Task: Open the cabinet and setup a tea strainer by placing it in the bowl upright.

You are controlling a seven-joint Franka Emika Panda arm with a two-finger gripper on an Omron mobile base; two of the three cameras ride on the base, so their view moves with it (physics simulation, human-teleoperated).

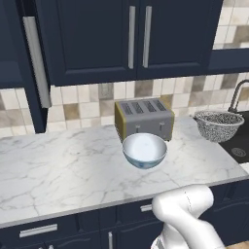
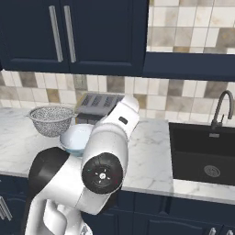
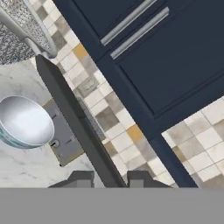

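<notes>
Two fingertips of the pincer (image 3: 109,179) pinched on the tail end of the tea strainer's handle (image 3: 72,113); closed on it, a narrow gap taken up by the bar.

Positions, all off the toaster (image 1: 144,116):
- tea strainer (image 1: 219,125): held off the counter, out in front of toaster on the robot's side, mouth up, slightly tilted.
- bowl (image 1: 144,150): just in front of toaster, on the marble counter (image 1: 58,165), not yet loaded.
- open cabinet door (image 1: 30,63): up and left of toaster, swung out edge-on.
- closed door pair (image 1: 138,36): directly above toaster.

Risks, as a judgement:
- thin straight handle in a two-point pinch: could roll about its own axis, so basket arrives tipped.
- basket looks about as wide as bowl: off-centre drop likely hangs rim on rim and sits crooked.
- long handle overhanging bowl lip: could lever basket over on release.
- glossy bowl on polished marble: may skate toward toaster if nudged sideways.
- toaster close behind bowl: overshoot clips it.

Materials:
- strainer: round silver wire mesh, metal rim, dark flat bar handle.
- bowl: smooth, glossy, pale bluish-white, darker blue near base.
- toaster: boxy brushed metal, yellowish side, slotted top.
- doors: flat navy, long silver bar pulls.
</notes>
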